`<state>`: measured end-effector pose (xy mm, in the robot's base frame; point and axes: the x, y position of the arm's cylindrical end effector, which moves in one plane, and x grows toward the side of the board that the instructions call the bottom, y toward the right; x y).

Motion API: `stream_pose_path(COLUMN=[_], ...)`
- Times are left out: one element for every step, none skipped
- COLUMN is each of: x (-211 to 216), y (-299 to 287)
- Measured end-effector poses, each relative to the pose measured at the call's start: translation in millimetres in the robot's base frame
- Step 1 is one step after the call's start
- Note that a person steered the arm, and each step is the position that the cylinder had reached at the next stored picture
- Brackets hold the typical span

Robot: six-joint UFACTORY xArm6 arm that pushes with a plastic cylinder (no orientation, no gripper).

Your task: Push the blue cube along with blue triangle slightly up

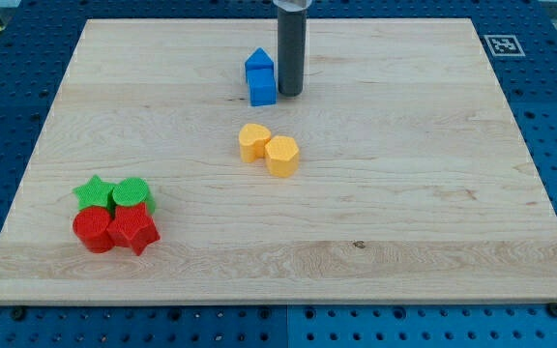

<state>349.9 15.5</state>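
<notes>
The blue cube (263, 87) sits on the wooden board near the view's top centre. The blue triangle (258, 63) stands directly above it, touching it. My tip (290, 93) is at the lower end of the dark rod, just right of the blue cube, close to its right side or touching it. The rod rises to the view's top edge.
A yellow heart (253, 141) and a yellow hexagon-like block (281, 155) lie together below the blue pair. At the lower left are a green star (94, 191), a green round block (132, 193), a red round block (92, 231) and a red star (133, 230). The board's top edge (162, 21) is near the blue triangle.
</notes>
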Motion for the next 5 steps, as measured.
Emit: stream_pose_path(x=[24.0,32.7,32.7,32.7,29.7], y=[1.0,0.4,-17.0,-39.4,-50.1])
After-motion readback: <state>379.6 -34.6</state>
